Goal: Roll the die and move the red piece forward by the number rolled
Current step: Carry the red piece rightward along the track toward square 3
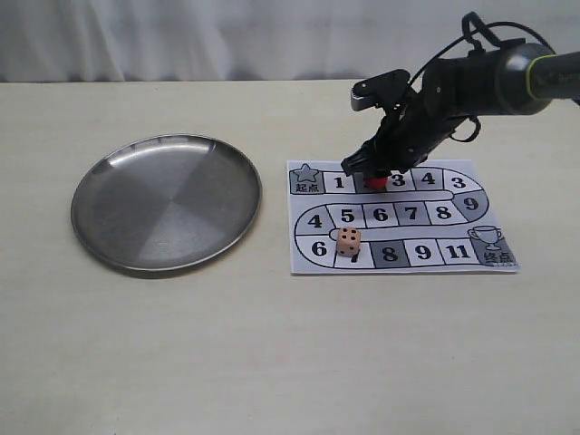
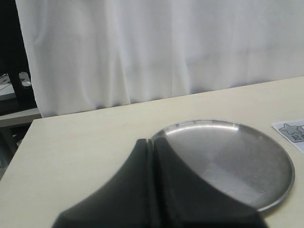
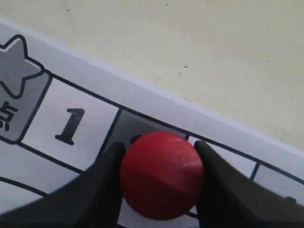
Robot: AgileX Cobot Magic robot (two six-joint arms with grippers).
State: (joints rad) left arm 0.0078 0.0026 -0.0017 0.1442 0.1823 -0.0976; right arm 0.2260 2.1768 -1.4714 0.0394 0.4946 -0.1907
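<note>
Curtain (image 2: pixel 142 47) backs the cream worktop (image 1: pixel 272 362). Right jaws pinch the red piece (image 1: pixel 372 183) on the paper board's (image 1: pixel 412 214) square after 1. The die (image 1: pixel 349 241) rests on a 7 square. Left jaws meet, empty, beside the steel plate (image 1: pixel 167 204).

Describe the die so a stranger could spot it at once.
In the exterior view, a white paper game board lies right of the round steel plate. In its bottom row, between squares 6 and 8, sits the die. It is a tan cube with dark pips, unlike the red round piece in the top row.
</note>
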